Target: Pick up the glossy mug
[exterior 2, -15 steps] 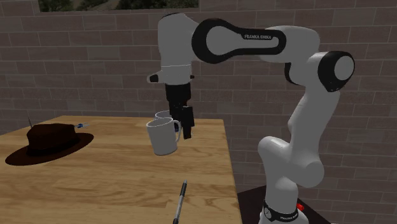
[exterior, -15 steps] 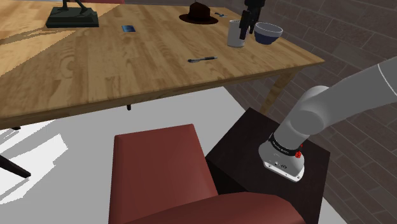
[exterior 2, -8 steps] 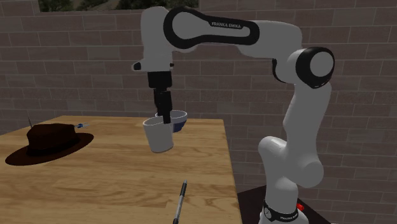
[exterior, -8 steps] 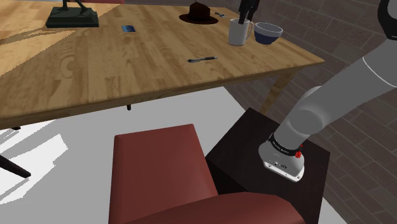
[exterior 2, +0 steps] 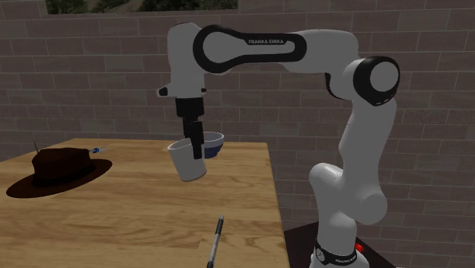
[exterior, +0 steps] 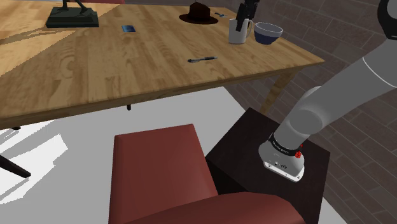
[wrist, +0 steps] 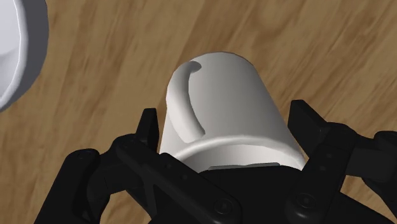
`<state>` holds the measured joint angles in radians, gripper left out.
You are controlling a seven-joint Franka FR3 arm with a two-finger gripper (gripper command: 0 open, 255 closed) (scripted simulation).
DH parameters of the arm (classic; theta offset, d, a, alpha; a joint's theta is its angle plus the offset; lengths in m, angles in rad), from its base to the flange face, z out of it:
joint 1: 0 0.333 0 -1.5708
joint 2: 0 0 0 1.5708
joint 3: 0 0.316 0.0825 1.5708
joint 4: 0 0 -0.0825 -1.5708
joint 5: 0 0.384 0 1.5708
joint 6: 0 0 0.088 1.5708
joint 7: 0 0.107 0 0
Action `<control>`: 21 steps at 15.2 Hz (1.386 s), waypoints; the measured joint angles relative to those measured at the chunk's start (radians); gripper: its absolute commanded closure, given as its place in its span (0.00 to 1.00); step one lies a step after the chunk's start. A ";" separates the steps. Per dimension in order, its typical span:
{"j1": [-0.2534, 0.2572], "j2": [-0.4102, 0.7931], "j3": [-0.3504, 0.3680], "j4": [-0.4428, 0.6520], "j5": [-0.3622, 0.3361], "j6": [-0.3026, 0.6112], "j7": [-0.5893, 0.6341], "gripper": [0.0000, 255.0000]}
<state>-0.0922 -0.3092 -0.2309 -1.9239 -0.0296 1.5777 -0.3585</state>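
Here, the white mug is found at the upper right of the shoulder view, over the far part of the wooden table. It is just beside a bowl with a dark blue outside, which lies to its right. The black gripper is lowered onto the mug from the top edge of that frame.

In the second exterior view the mug is placed a little left of centre and is seen tilted, its rim leaning toward the frame's left. The gripper is set at the rim and the bowl is partly hidden just behind. Whether the mug's base touches the table cannot be told.

In the wrist view the mug is held between the spread fingers of the gripper. One finger is pressed against each side of its wall, and its handle is turned toward the camera. The pale bowl is cut off at the upper left corner.

Elsewhere on the table, a dark brown hat is set left of the mug and a pen lies nearer the frame's centre. A small blue card and a dark statue are placed toward the upper left. A red armchair is seen at the bottom, beside the dark stand.
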 measured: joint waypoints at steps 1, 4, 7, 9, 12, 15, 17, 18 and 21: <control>0.000 -0.002 0.000 -0.003 0.000 0.004 0.000 1.00; 0.000 -0.006 0.000 -0.008 0.000 0.007 -0.002 1.00; -0.001 -0.007 0.000 -0.010 0.000 0.007 -0.002 1.00; -0.001 -0.008 0.000 -0.011 0.000 0.007 -0.003 1.00; 0.000 -0.001 0.000 0.009 0.000 -0.009 -0.001 1.00; 0.000 0.007 0.001 0.053 0.002 -0.047 -0.001 1.00; 0.001 0.012 0.001 0.086 0.003 -0.074 0.000 1.00; 0.002 0.018 0.001 0.108 0.004 -0.091 0.000 1.00; 0.003 0.032 0.001 0.162 0.007 -0.131 -0.002 1.00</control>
<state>-0.0893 -0.2774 -0.2302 -1.7620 -0.0226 1.4471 -0.3603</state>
